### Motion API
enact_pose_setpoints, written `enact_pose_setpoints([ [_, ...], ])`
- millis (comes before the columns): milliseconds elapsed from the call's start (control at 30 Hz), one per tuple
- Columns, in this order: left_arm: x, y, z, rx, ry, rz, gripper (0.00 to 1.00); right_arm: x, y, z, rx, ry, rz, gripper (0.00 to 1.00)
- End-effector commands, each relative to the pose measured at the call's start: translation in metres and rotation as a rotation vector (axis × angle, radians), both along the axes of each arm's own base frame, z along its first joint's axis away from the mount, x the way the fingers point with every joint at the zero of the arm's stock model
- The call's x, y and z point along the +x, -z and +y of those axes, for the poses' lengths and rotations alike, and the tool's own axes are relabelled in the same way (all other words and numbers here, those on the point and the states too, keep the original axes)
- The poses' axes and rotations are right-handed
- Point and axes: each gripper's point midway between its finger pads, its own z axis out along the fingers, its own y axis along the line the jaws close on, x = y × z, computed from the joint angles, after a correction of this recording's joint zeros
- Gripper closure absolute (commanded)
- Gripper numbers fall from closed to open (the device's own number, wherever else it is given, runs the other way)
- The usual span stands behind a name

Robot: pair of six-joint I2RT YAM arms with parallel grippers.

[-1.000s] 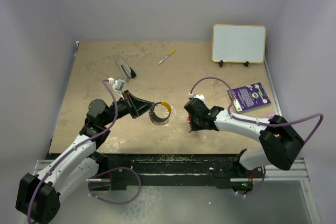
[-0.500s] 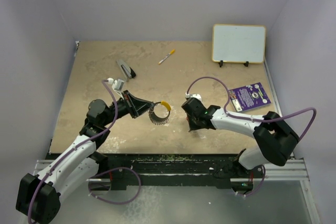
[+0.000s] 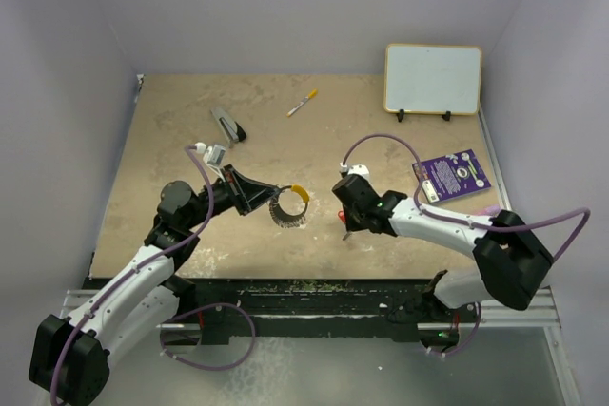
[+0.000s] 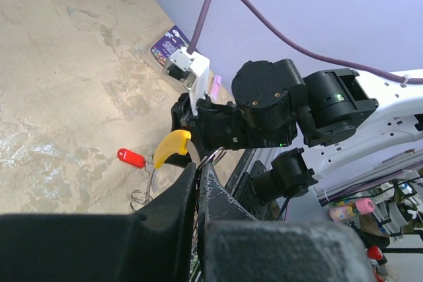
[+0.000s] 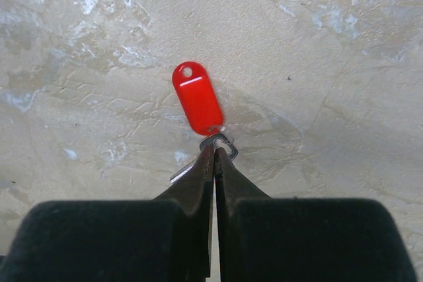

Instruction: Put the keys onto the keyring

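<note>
Keys lie (image 5: pixel 198 102) right of keyring (image 4: pixel 173 147); right gripper (image 5: pixel 215 158) shut empty just over their loop; left gripper (image 4: pixel 197 175) clamps keyring. Next: grip keys, lift, thread onto keyring.

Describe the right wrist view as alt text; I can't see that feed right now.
The right gripper is shut, its black fingertips just over the small wire loop of the keys, whose red tag lies flat on the mottled beige table just beyond the tips. A sliver of silver metal shows left of the fingers.

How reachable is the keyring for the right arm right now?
Probably yes: only bare table lies between the right gripper, shut empty above the keys, and the keyring that the left gripper holds nearby.
</note>
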Motion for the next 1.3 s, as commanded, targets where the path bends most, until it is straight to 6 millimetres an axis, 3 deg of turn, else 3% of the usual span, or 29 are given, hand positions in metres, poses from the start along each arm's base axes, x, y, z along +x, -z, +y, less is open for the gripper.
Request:
enact_pose_setpoints([
  [0, 0.002, -0.017, 0.003, -0.019, -0.015, -0.086, 0.96, 0.012, -0.026, 0.002, 0.021, 0.008, -0.091, 1.00],
  [300, 0.002, -0.017, 0.003, -0.015, -0.014, -0.091, 0.96, 0.006, -0.029, 0.011, 0.084, -0.018, -0.071, 0.98],
  [400, 0.002, -0.016, 0.003, -0.015, -0.014, -0.089, 0.96, 0.005, -0.017, 0.007, 0.037, 0.010, -0.035, 0.74],
  [567, 0.001, -0.018, 0.003, -0.018, -0.011, -0.092, 0.96, 0.008, -0.005, 0.006, 0.020, 0.062, -0.019, 0.63],
  [833, 0.000, -0.017, 0.003, -0.018, -0.012, -0.093, 0.96, 0.012, -0.004, 0.001, 0.029, 0.116, -0.037, 0.58],
  [1267, 0.000, -0.017, 0.004, -0.018, -0.015, -0.092, 0.96, 0.014, 0.014, -0.004, 0.021, 0.156, -0.021, 0.57],
])
